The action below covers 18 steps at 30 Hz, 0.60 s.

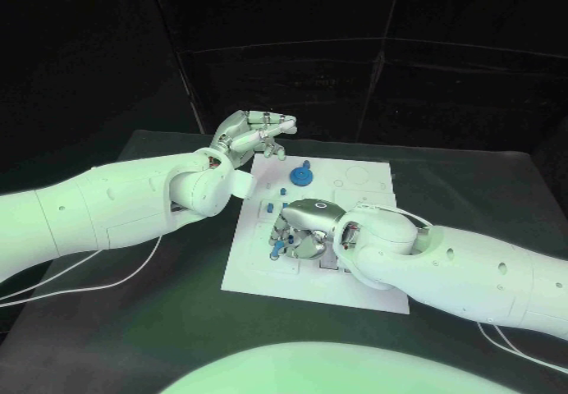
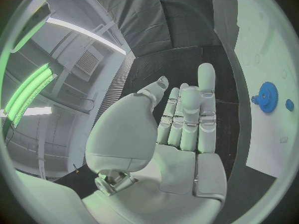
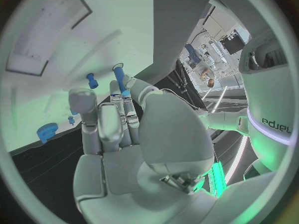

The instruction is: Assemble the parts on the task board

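Note:
The white task board (image 1: 361, 215) lies in the middle of the table. A blue gear (image 1: 300, 175) stands near its far left part, also in the left wrist view as the gear (image 2: 268, 97), with a small blue piece (image 2: 289, 104) beside it. My left hand (image 1: 254, 131) hovers at the board's far left corner with its fingers (image 2: 187, 119) stretched out and its palm bare. My right hand (image 1: 303, 231) hangs low over the board's left middle, its fingertips pinching a long blue peg (image 3: 119, 78). Other small blue parts (image 1: 284, 192) lie between the gear and that hand.
The board (image 3: 74, 40) has a rectangular recess (image 3: 47, 32) and round holes (image 1: 355, 173) on its far right part. A short blue peg (image 3: 92, 80) and the gear (image 3: 45, 132) lie beyond the right hand's fingers. Black table (image 1: 142, 328) surrounds the board, and cables (image 1: 71, 287) trail at both sides.

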Available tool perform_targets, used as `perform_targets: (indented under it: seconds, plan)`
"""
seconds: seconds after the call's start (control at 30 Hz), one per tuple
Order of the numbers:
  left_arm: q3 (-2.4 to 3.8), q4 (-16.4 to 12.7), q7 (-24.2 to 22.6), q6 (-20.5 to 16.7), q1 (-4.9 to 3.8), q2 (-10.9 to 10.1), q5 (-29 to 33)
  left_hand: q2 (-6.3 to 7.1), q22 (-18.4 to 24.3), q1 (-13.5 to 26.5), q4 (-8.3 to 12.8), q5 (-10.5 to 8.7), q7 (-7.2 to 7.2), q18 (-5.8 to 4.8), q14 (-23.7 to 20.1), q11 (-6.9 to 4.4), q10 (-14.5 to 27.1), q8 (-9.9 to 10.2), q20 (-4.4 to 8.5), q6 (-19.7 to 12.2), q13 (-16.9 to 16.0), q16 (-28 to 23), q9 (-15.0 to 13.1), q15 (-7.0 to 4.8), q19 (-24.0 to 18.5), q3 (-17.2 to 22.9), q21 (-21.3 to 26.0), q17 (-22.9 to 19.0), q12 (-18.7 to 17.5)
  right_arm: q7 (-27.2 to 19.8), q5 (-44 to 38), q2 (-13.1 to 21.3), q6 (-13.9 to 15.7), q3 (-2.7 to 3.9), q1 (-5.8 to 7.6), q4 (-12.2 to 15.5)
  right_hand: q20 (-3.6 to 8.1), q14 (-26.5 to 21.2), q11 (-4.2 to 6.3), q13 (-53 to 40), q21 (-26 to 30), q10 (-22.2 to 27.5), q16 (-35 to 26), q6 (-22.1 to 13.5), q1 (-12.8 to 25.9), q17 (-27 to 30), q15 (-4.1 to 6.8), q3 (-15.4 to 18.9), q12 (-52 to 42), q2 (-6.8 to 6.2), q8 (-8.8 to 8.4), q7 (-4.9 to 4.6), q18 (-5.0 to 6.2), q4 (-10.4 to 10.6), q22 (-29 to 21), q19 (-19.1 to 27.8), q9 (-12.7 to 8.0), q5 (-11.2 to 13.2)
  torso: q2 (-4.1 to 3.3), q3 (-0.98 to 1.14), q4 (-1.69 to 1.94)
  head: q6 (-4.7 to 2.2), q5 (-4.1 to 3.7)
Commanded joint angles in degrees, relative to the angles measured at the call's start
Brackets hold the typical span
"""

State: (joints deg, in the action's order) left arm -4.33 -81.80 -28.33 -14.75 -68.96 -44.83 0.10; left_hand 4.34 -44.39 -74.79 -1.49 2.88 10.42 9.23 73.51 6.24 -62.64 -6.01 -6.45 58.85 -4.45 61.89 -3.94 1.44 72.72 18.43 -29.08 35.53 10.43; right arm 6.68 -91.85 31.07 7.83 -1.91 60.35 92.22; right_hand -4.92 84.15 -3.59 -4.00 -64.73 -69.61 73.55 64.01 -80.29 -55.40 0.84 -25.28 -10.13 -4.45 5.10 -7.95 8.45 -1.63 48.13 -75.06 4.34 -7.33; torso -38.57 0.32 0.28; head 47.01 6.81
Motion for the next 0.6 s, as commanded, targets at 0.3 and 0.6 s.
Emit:
perform_targets:
  seconds: [0.3, 0.6]
  plan:
    - [0.05, -0.10, -0.21, 0.71, -0.10, 0.02, 0.10, -0.20, 0.13, -0.31, -0.05, -0.08, 0.02, 1.12, -0.42, 0.13, 0.56, -0.34, -0.37, -0.44, 0.06, 0.18, 0.04, -0.14, -0.13, -0.54, 0.34, 0.06, 0.34, 1.53, -2.49, -0.93, -2.14, -0.60, -0.11, -0.74, 0.16, 0.91, -0.03, 0.03, 0.08, -0.52, 0.12, 0.43, 0.24, 0.08, 0.41, -0.44, 0.21, 0.08, 0.27, -0.04, -0.61, 0.03, -0.07, -0.06, 0.05, -0.25, 0.00, -0.02, 0.05, 0.18, 0.15]
    - [0.05, -0.16, -0.23, 0.69, -0.10, -0.11, 0.10, -0.20, 0.13, -0.31, -0.05, -0.08, 0.02, 1.12, -0.42, 0.13, 0.56, -0.34, -0.37, -0.44, 0.06, 0.18, 0.04, -0.14, -0.13, -0.54, 0.34, 0.06, 0.34, 1.50, -2.59, -1.63, -2.37, -1.13, -0.32, -0.92, 0.16, 0.91, -0.03, 0.03, 0.08, -0.52, 0.12, 0.43, 0.24, 0.08, 0.41, -0.44, 0.21, 0.08, 0.27, -0.04, -0.61, 0.03, -0.07, -0.06, 0.05, -0.25, 0.01, -0.01, -0.03, 0.36, 0.34]
